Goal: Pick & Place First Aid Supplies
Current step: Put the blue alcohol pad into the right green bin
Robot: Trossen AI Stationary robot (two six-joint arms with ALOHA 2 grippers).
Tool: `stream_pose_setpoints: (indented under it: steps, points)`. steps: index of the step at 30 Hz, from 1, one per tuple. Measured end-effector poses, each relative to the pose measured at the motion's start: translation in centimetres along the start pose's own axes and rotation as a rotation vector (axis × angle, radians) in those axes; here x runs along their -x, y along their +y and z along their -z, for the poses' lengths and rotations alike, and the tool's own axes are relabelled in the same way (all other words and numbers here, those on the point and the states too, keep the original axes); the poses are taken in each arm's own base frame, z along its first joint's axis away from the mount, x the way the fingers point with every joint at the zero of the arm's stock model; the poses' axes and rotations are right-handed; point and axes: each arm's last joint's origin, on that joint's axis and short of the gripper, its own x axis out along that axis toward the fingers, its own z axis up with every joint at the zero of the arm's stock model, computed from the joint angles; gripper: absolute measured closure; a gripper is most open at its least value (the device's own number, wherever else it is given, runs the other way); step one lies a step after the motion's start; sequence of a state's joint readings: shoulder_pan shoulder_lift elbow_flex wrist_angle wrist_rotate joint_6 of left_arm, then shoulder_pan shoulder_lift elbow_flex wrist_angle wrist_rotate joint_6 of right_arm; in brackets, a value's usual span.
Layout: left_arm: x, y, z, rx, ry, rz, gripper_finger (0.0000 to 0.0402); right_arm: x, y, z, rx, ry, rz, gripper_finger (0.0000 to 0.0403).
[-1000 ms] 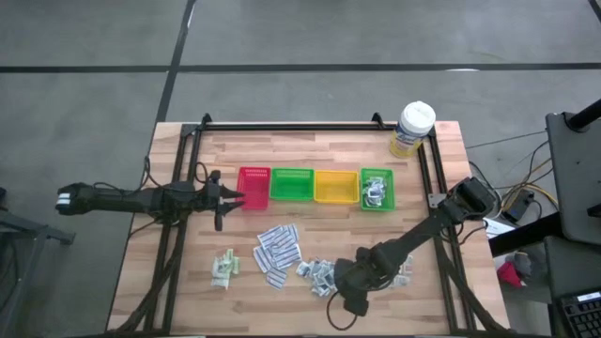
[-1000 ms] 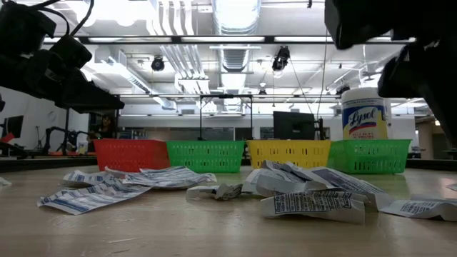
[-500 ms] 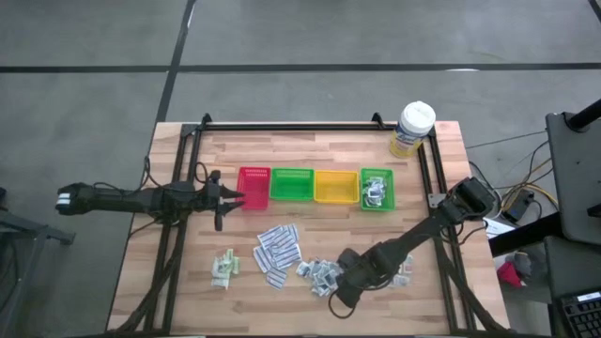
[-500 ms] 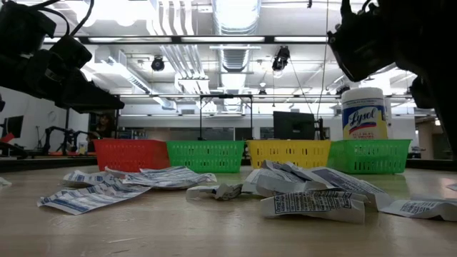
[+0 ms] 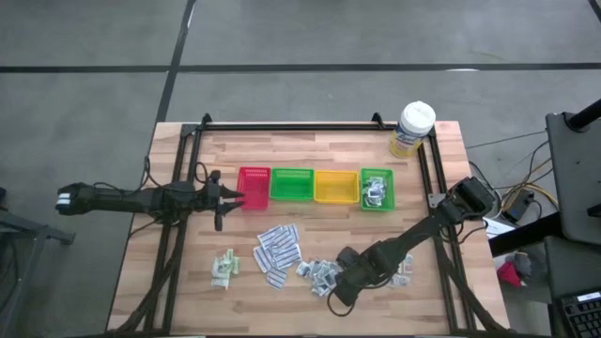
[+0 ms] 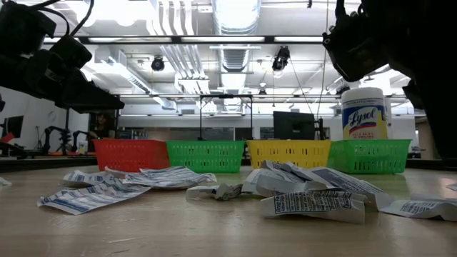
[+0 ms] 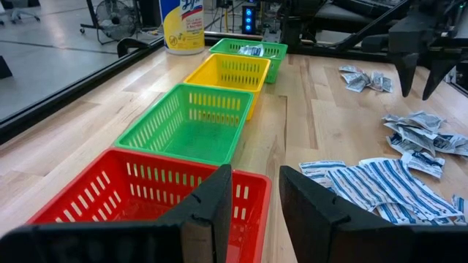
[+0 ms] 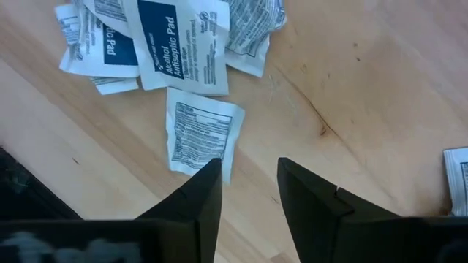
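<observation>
Above the near edge of the wooden table, the right gripper hangs with its fingers parted and nothing between them. Just beside one fingertip lies a small white printed packet, apart from the pads; bare wood shows through the gap. Only the right wrist view shows this, along with the "Alcohol Antiseptic Pad" lettering on the pile of square packets beyond.

The high view places that pile between the long printed strips and a few packets by the right arm, with pale green sachets farther left.

The left gripper waits over the red tray, fingers apart and empty. Beyond it stand the green tray, yellow tray and a second green tray holding packets, then the yellow-labelled tub.
</observation>
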State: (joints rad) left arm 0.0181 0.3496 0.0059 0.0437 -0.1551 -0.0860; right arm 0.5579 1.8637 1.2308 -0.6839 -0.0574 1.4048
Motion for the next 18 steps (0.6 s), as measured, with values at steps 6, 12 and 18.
stream_pose_setpoints:
  steps: [6,12,18]
  points:
    - [0.0,0.0,0.0,0.0,0.0,0.0,0.0289,0.04,0.24,-0.22,0.006,-0.005,-0.026,0.0275]
    - [0.0,0.0,0.0,0.0,0.0,0.0,0.0289,0.05,0.16,-0.65,-0.016,-0.01,-0.026,0.0275]
    - [0.0,0.0,0.0,0.0,0.0,0.0,0.0289,0.06,0.13,-0.81,-0.019,-0.01,-0.025,0.0275]
